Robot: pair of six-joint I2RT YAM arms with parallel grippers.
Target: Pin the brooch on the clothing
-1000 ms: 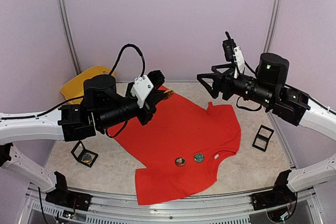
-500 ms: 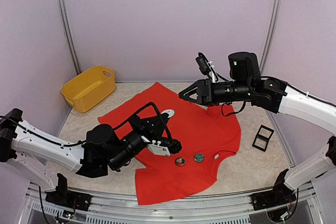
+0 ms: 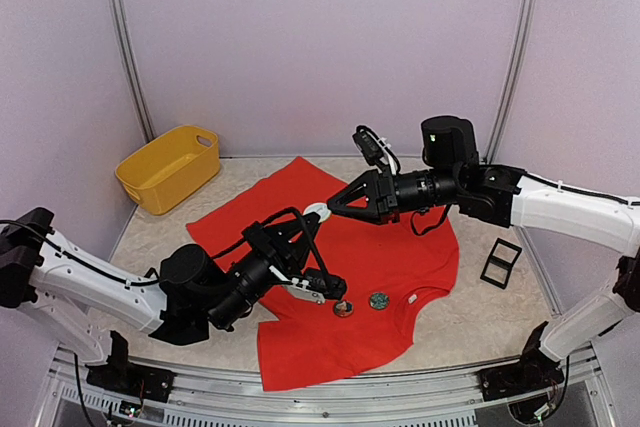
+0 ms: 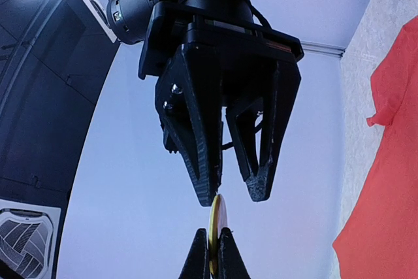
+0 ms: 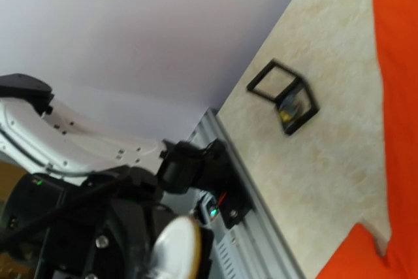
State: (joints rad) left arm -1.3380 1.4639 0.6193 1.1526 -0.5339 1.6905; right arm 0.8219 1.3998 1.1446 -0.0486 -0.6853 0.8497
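Note:
The brooch, a white disc with a yellow rim, is held above the red T-shirt spread on the table. My left gripper points about level and is shut on the brooch's lower edge; in the left wrist view the brooch stands edge-on. My right gripper is open and comes down onto it from the right. In the left wrist view it has one finger touching the brooch's top and the other apart. The right wrist view shows the brooch but not its own fingertips.
Two other brooches lie on the shirt near its collar. A black frame box stands on the right. A yellow basket stands at the back left. The right wrist view shows another black box on the table.
Both arms came down from raised, separate poses. In the last half second my right gripper moved left and down to the brooch; my left gripper stayed about where it was, holding the brooch up.

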